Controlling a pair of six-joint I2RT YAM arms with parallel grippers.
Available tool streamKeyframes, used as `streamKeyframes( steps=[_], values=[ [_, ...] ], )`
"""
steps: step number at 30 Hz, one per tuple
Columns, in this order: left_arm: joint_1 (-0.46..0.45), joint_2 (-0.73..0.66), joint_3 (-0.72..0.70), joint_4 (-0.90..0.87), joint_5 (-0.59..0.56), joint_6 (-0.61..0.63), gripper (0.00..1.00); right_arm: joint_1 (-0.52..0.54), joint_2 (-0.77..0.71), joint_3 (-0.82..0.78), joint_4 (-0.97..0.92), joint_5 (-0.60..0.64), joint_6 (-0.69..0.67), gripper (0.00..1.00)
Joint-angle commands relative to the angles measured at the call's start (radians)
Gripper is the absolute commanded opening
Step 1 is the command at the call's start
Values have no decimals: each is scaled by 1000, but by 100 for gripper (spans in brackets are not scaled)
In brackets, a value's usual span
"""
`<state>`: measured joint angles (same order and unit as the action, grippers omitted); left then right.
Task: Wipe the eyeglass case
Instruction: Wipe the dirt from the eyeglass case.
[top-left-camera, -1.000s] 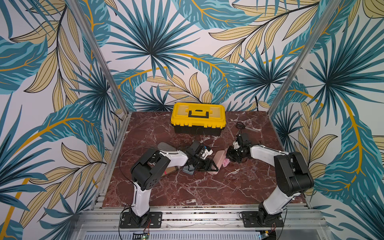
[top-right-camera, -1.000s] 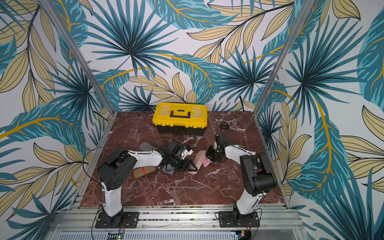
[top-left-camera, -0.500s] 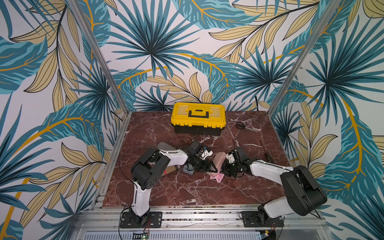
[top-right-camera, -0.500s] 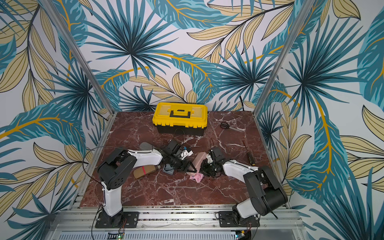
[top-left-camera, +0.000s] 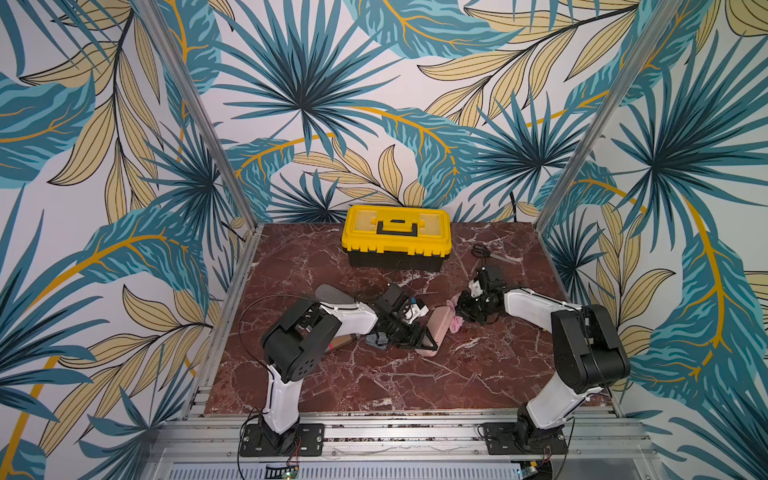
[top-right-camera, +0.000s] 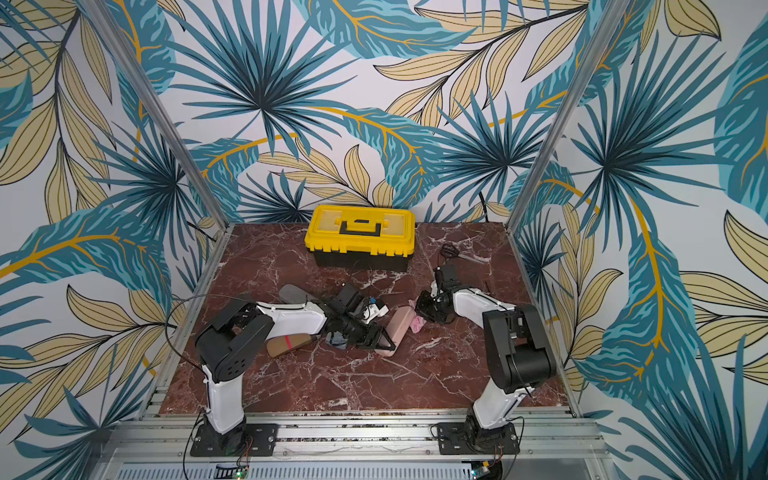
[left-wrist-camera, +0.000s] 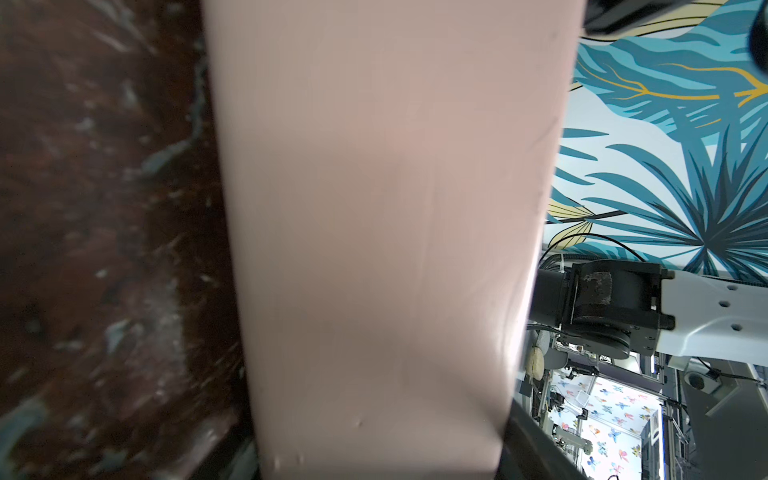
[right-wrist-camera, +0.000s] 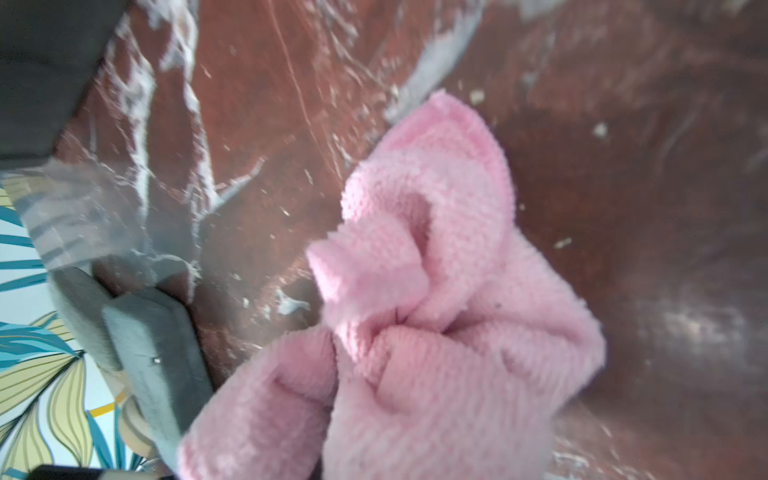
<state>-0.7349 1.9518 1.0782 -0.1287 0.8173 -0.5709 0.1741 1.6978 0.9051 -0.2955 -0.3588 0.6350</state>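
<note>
Left pincer (top-left-camera: 423, 344) is clamped on the near end of a pale pink, oblong, smooth eyeglass case (top-left-camera: 437, 326), which rests at a slant on the middle of the red-brown marble bench (top-left-camera: 374, 382). Right pincer (top-left-camera: 462, 311) grips a bunched, fluffy pink cloth (top-left-camera: 456, 324) just right of the case's far end; whether cloth and case touch is unclear. Far behind them stands a yellow plastic toolbox (top-left-camera: 397, 235) with a black handle.
</note>
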Motion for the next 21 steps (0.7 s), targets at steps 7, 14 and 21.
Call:
streamKeyframes(
  steps=[7, 14, 21],
  values=[
    [34, 44, 55, -44, -32, 25, 0, 232, -215, -319, 172, -114, 211, 0],
    [21, 60, 49, -55, -25, 24, 0, 206, -217, -161, 3, -36, 88, 0],
    [-26, 21, -45, 28, -23, -34, 0, 47, -25, 52, -49, -18, -29, 0]
  ],
)
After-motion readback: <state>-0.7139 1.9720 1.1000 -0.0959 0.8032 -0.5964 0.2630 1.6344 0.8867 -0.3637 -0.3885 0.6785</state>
